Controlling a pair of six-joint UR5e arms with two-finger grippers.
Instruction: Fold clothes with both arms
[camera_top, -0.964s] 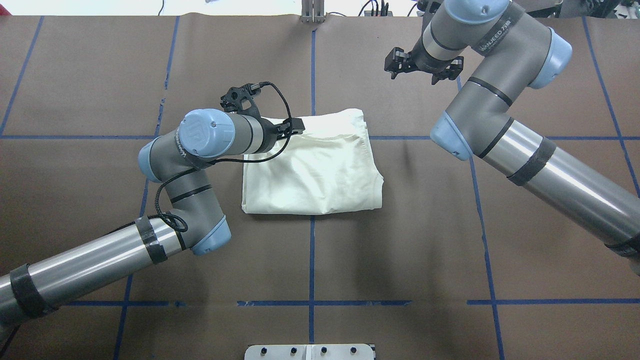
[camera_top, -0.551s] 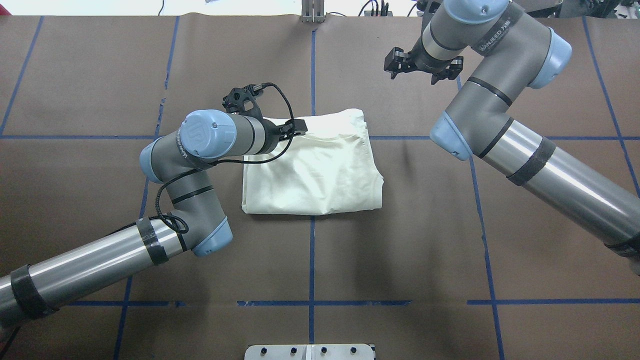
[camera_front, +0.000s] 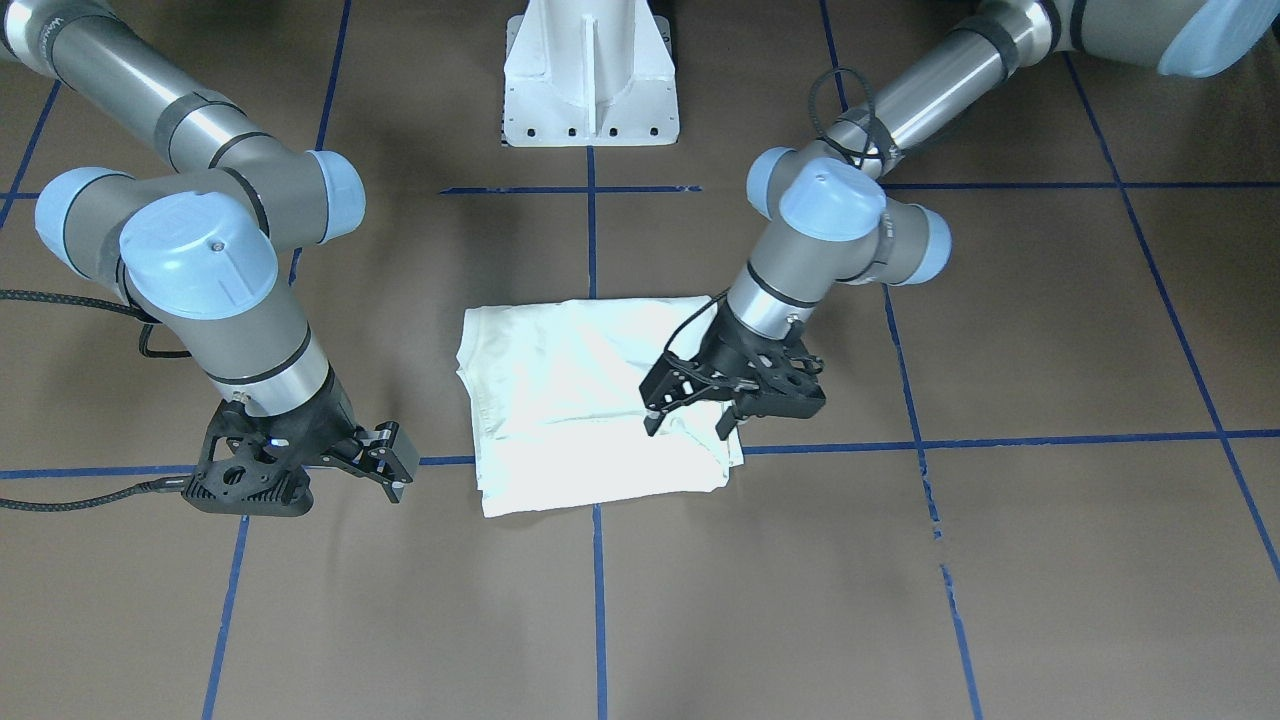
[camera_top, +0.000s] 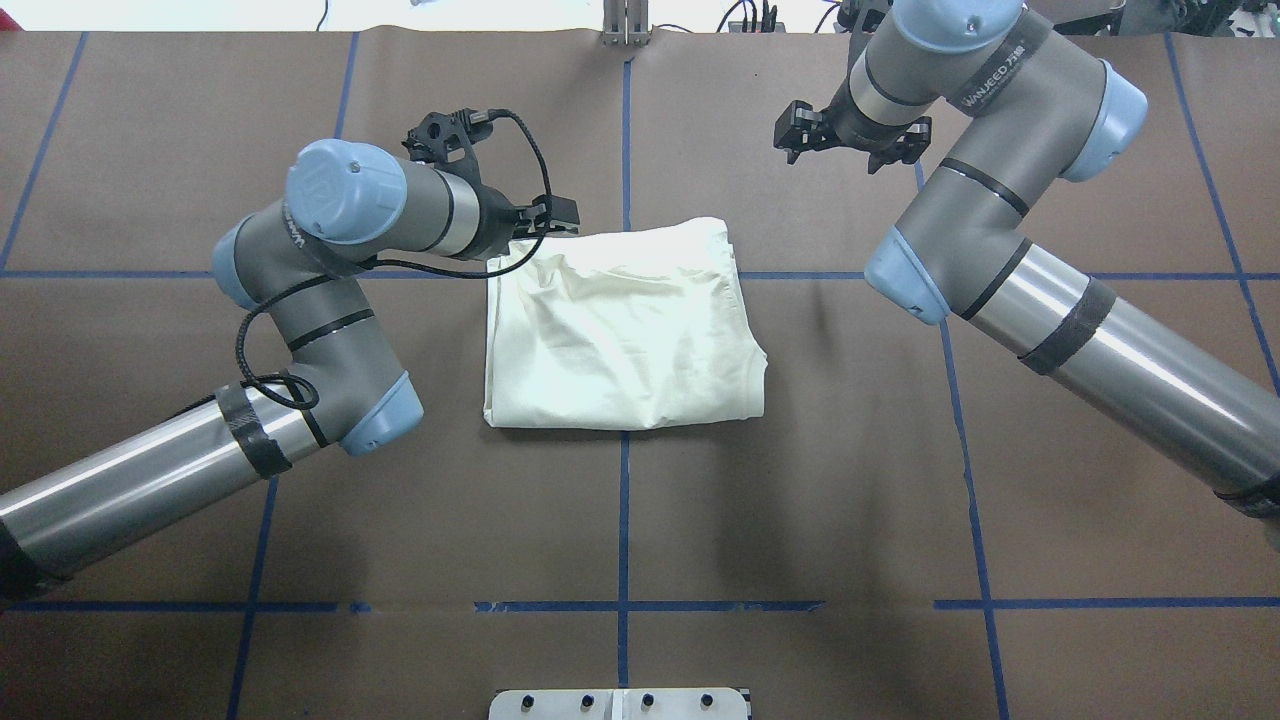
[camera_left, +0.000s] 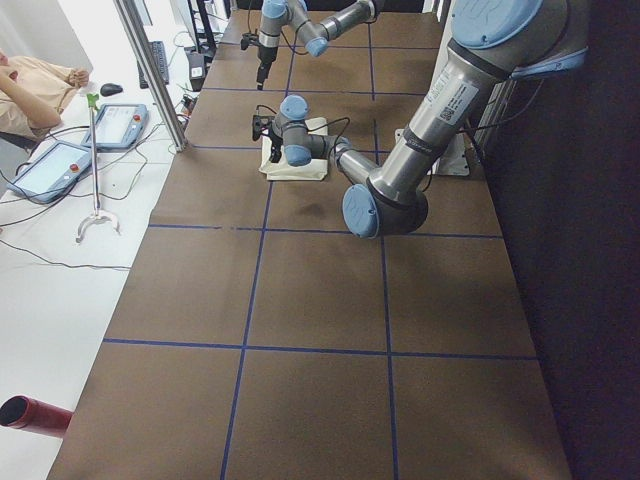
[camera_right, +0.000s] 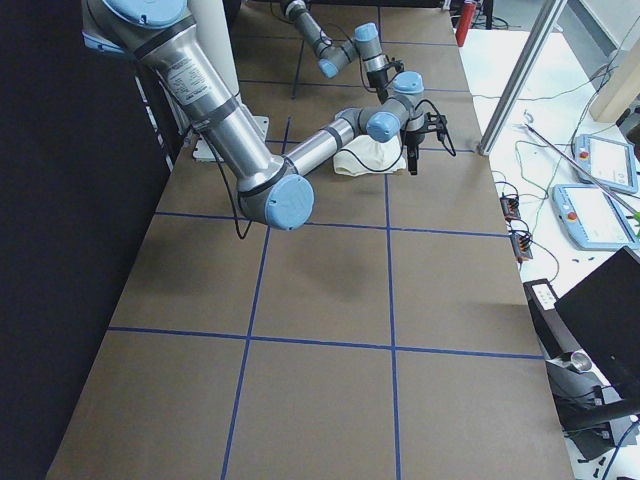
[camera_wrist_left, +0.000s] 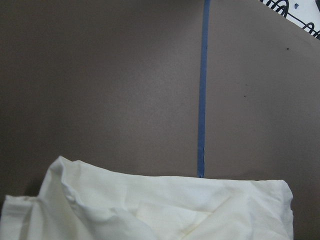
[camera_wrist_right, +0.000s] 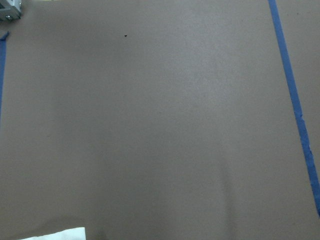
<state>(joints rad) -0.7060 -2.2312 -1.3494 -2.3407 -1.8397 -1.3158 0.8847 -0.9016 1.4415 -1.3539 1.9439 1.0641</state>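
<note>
The folded T-shirt (camera_top: 625, 330) is laid on the surface (camera_top: 800, 500). The left hand (camera_front: 688, 425) is spread wide over one corner — the right hand (camera_top: 835, 152), also wide, is held apart.

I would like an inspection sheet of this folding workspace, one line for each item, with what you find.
Surface: brown table cover with blue tape grid.
Job's things: cream shirt folded to a rectangle at centre, print not visible.
Clutter: nothing seen.
Claws: left claw open over the shirt's far left corner, contact unclear; right claw open, empty, off the shirt.
Cables: black cable trails from the right wrist; cable loop on the left arm.
Surroundings: white pedestal; seated person and teach pendants beside the table.
</note>
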